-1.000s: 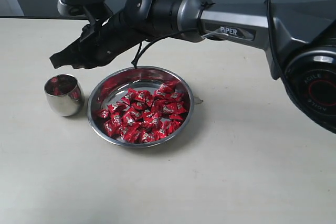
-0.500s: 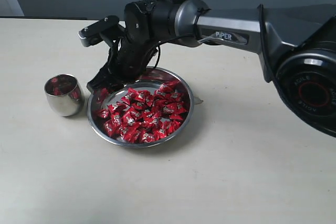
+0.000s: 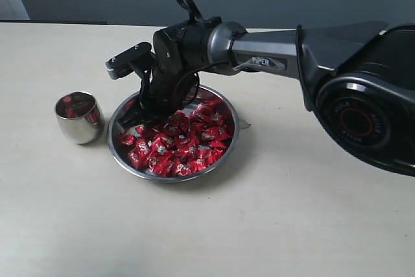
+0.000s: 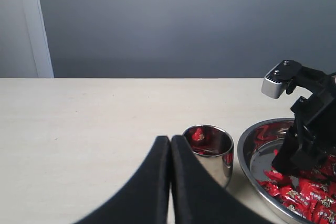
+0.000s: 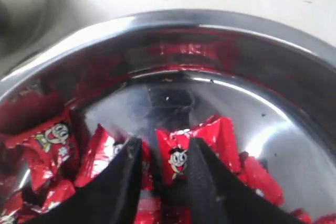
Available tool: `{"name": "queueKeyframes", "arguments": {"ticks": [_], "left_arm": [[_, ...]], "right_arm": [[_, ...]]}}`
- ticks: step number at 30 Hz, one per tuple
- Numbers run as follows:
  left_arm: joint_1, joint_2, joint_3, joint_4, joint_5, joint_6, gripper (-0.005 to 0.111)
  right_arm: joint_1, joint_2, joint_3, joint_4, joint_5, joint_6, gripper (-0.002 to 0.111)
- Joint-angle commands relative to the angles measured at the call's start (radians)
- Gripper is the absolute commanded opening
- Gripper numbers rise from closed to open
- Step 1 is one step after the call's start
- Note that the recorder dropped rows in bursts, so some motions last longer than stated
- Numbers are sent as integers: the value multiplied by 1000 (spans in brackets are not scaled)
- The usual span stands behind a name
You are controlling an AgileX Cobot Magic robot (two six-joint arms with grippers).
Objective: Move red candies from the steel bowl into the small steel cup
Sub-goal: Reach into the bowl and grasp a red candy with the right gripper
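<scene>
scene: a pale worktop carrying two shiny steel vessels.
steel bowl: the wide, shallow steel bowl sits near the middle of the worktop.
red candies: a heap of red candies in crinkled wrappers covers most of the bowl's floor.
small steel cup: the small steel cup stands upright just beside the bowl, on its left in the exterior view, with a narrow gap between them; red wrappers show inside it.
right arm: the dark right arm reaches in from the right and bends down into the bowl.
right tool: the right tool is down in the bowl at the cup-side edge of the heap. its fingers are apart, with one candy bearing a cartoon face between them and a gap on one side; bare metal lies just ahead.
left tool: the left tool points towards the cup, its fingers pressed together with nothing between them.
</scene>
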Motion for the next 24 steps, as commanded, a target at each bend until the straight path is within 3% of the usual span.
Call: {"name": "queueKeyframes", "arguments": {"ticks": [1,7,24], "left_arm": [[-5,-5,1,0,-6,-4,0],[-5,-5,1,0,-6,-4,0],[-5,-5,1,0,-6,-4,0]], "right_arm": [[-3,26,-4,-27,10,8,15],[-3,23,-4,-27,9,9,-1],[-3,-75,-4,-21,-27,9,-1]]}}
